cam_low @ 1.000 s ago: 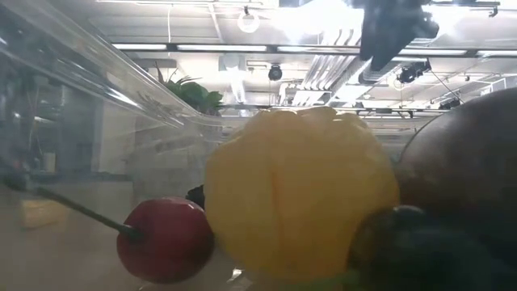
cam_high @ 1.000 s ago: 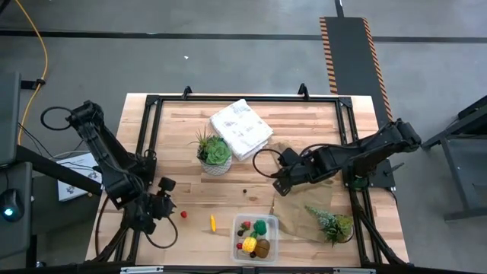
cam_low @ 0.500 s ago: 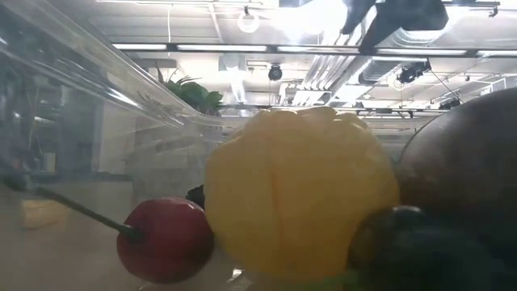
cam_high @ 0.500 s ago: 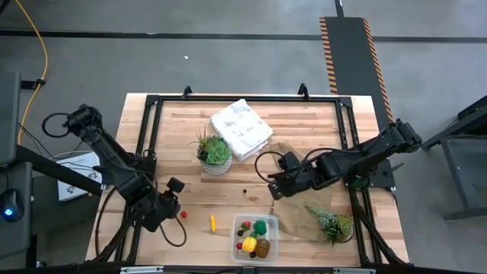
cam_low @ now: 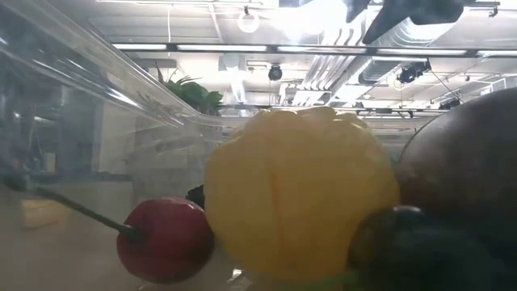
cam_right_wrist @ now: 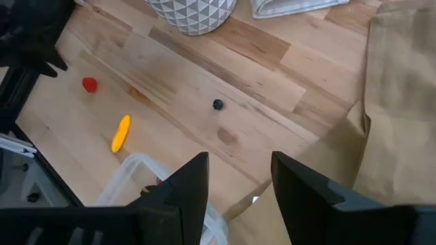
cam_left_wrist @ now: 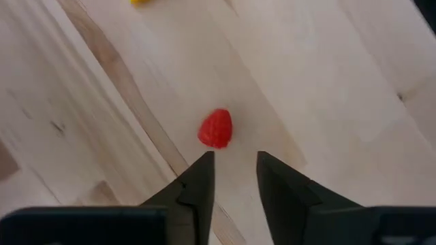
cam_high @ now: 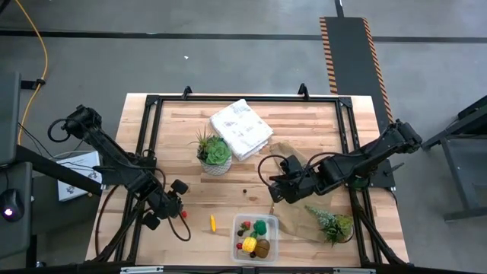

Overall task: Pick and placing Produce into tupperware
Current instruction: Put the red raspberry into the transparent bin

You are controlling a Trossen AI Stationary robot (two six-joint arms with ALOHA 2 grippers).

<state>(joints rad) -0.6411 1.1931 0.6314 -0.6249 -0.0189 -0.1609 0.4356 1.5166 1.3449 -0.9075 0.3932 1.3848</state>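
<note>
We see the left gripper (cam_left_wrist: 231, 170), fingers narrowly apart, just beside the red berry (cam_left_wrist: 216, 128), left of the tupperware (cam_high: 256, 237); the right gripper (cam_right_wrist: 238, 177) hovers open above the paper bag's edge.

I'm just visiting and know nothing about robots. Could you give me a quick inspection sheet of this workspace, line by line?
Surface: wooden table in a black frame.
Job's things: clear tupperware holds a bumpy yellow piece, green piece and brown ball; red berry, orange stick and dark berry lie loose on the wood.
Clutter: potted succulent, folded cloth, brown paper bag, second plant.
Grippers: left tool open, close to the red berry; right tool open, over the bag's edge.
Cables: yellow cable on the floor.
Surroundings: grey floor, striped ramp.
</note>
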